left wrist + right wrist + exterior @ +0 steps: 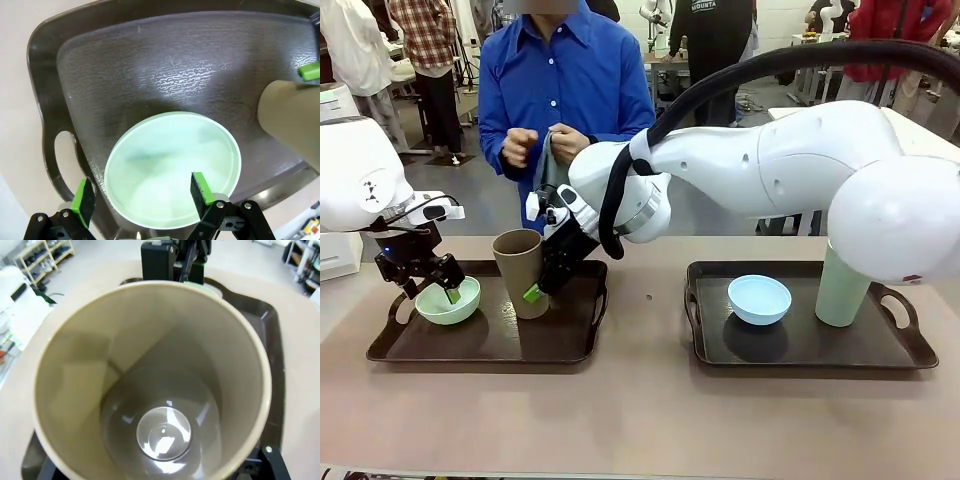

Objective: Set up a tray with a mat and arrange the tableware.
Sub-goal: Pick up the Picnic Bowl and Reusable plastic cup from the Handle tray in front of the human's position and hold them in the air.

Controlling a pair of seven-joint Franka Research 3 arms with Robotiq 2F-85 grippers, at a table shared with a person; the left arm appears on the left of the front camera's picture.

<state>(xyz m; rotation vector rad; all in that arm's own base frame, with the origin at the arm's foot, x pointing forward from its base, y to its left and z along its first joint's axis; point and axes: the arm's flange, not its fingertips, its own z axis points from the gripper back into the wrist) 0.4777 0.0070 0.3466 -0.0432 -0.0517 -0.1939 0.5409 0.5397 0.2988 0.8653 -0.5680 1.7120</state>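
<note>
Crowded workroom, beige tabletop [640,420]: on the left dark tray [470,357], the left pincer [432,292] is spread astride a pale green round bowl [462,306] at its rim, the right pincer [528,288] spread around a tall brown cup [517,258].

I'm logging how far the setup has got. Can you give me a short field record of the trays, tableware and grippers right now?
left tray: dark brown handled plastic tray, holds pale green round bowl and tall brown handleless cup
right tray: matching dark tray, holds light blue round bowl and tall pale green cup
left gripper: open, astride the green bowl's rim
right gripper: open, around the brown cup
person: far side, holding grey-green cloth
</note>
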